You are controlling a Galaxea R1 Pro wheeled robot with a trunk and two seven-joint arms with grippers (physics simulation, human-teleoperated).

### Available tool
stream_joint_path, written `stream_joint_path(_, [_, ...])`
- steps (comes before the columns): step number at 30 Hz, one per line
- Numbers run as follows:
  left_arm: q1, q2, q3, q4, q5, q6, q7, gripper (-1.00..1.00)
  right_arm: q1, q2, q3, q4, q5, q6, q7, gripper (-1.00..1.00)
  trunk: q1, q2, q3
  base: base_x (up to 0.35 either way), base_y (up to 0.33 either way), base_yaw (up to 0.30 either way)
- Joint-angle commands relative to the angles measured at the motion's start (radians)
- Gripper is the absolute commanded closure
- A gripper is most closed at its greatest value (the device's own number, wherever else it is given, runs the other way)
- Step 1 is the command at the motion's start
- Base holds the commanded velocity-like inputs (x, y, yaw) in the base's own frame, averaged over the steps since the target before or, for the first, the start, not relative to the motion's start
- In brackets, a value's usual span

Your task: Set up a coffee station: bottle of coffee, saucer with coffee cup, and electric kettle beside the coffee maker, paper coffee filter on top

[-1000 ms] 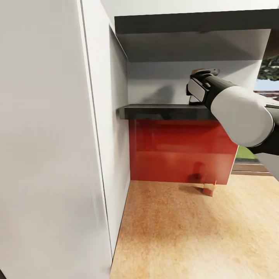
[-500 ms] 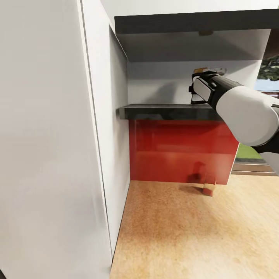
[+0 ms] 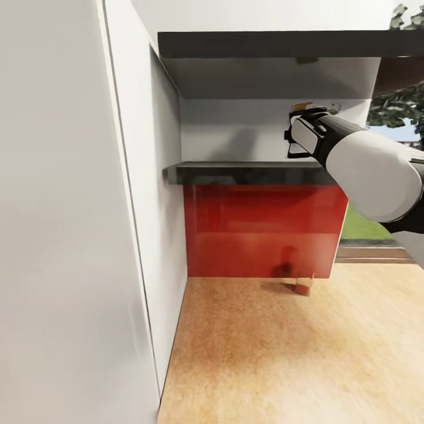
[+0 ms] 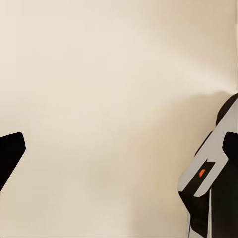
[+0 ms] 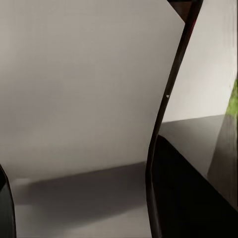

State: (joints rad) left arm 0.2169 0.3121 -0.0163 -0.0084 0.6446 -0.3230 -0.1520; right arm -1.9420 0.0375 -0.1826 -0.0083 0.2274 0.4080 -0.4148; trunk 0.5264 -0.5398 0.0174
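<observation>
**Shelf reach: right arm at the bottle of coffee**

- White cabinet side (image 3: pixel 70 235): filling the head view's left.
- Dark shelf (image 3: pixel 235 172): sitting above a red backsplash (image 3: pixel 259 229).
- Kitchen countertop (image 3: pixel 265 353): lying below; a small reddish item (image 3: pixel 302 288), unidentifiable, standing at its back.
- Right gripper (image 3: pixel 306 126): reaching over the shelf; its fingers are spread wide, holding nothing.
- Bottle of coffee (image 3: pixel 301 107): only an orange-brown sliver peeking just beyond the gripper, too little to tell whether it is upright or on its side.
- Left gripper (image 4: pixel 111 163): fingers spread wide, holding nothing, facing a bare pale surface.
</observation>
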Motion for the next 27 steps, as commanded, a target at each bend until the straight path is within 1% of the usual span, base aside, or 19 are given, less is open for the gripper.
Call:
stream_joint_path(1, [0.001, 0.0, -0.002, -0.001, 0.009, -0.001, -0.006, -1.0, 0.0, 0.001, -0.008, -0.001, 0.009, 0.005, -0.004, 1.0, 0.0, 0.0, 0.001, 0.0, 0.0, -0.192])
stream_joint_path(8, [0.001, -0.001, -0.002, -0.001, 0.01, -0.001, -0.006, -1.0, 0.0, 0.002, -0.008, 0.001, 0.009, 0.004, -0.004, 1.0, 0.0, 0.0, 0.01, 0.0, 0.0, -0.186])
stream_joint_path(16, [0.001, -0.001, -0.002, -0.001, 0.01, -0.001, -0.006, -1.0, 0.0, 0.002, -0.009, 0.01, 0.0, -0.011, -0.004, 1.0, 0.0, 0.0, 0.012, -0.01, 0.0, -0.039])
stream_joint_path(25, [0.001, -0.001, -0.002, -0.001, 0.01, -0.001, -0.006, -1.0, 0.0, 0.004, -0.015, 0.013, -0.007, -0.004, -0.002, 1.0, 0.0, 0.0, 0.012, -0.252, 0.0, -0.001])
stream_joint_path(27, [0.001, -0.001, -0.002, -0.001, 0.009, -0.001, -0.006, -1.0, 0.0, 0.005, -0.016, 0.013, -0.01, -0.005, -0.002, 1.0, 0.0, 0.0, 0.012, -0.126, 0.0, 0.0])
